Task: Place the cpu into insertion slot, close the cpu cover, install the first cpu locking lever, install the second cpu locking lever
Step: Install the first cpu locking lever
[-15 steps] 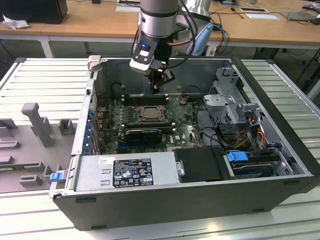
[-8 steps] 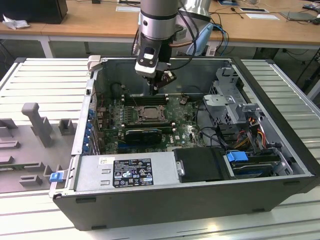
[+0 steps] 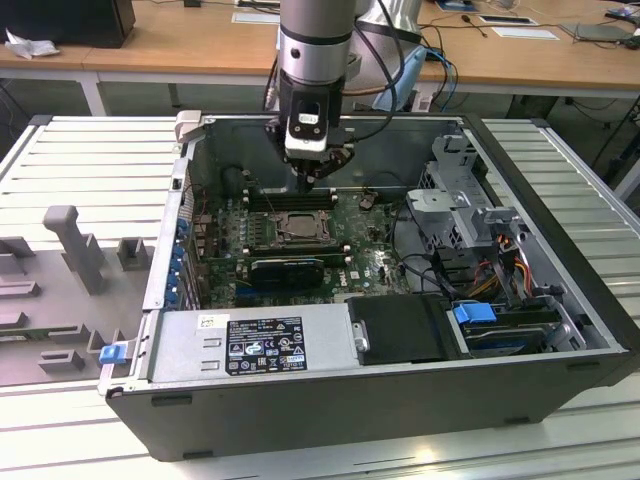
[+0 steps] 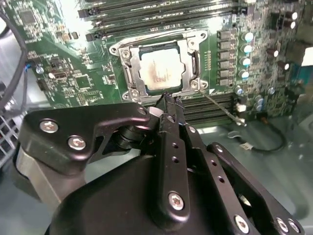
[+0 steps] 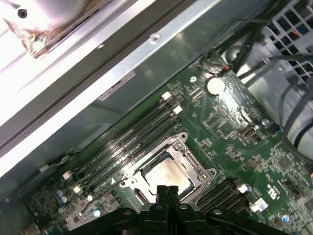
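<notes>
Already cpu [image 4: 159,71] in insertion slot [image 4: 194,63] (cpu cover [image 4: 183,48] down).

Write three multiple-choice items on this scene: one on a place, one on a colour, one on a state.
1. Where is the cpu?
A. in a person's hand
B. in the insertion slot
C. on a shelf

2. The circuit board around the slot is:
A. green
B. red
C. white

3. The gripper is:
A. spread wide
B. clamped on a screw
C. shut, empty

Answers: B, its pale face lies in the socket; A, green shows all round the slot; C, the fingertips meet with nothing between.
</notes>
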Tool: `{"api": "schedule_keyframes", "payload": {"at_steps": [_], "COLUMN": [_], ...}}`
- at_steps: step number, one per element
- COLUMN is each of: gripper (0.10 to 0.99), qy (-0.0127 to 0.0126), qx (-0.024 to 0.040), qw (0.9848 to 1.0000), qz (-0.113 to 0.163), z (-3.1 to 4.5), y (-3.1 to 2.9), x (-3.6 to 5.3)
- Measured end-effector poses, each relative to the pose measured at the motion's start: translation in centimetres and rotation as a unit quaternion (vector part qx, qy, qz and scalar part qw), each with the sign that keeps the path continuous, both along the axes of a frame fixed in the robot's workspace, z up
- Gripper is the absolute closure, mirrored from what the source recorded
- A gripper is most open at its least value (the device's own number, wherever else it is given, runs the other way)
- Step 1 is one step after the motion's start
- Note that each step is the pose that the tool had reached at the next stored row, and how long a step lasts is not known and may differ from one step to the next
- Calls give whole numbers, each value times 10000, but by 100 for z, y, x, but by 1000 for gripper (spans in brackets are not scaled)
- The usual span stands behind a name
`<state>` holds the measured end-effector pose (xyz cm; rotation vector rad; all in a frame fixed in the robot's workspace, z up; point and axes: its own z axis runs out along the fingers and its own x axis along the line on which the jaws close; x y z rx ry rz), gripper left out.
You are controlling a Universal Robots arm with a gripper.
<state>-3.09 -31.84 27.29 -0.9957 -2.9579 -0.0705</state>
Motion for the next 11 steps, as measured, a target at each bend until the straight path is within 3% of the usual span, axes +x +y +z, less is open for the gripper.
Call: {"api": "schedule_keyframes", "payload": {"at_steps": [2,5,8,11], "gripper": [980,980,980,980], "qy": [1,0,0,-16], "qx": [-2,-1,-1,-2], "qw": [9998,9983,9954,9910], "qz": [199,580,961,1338], "z": [-2,-4,-5,-6], "y": [0,0,0,0], "x": [0,0,0,0]}}
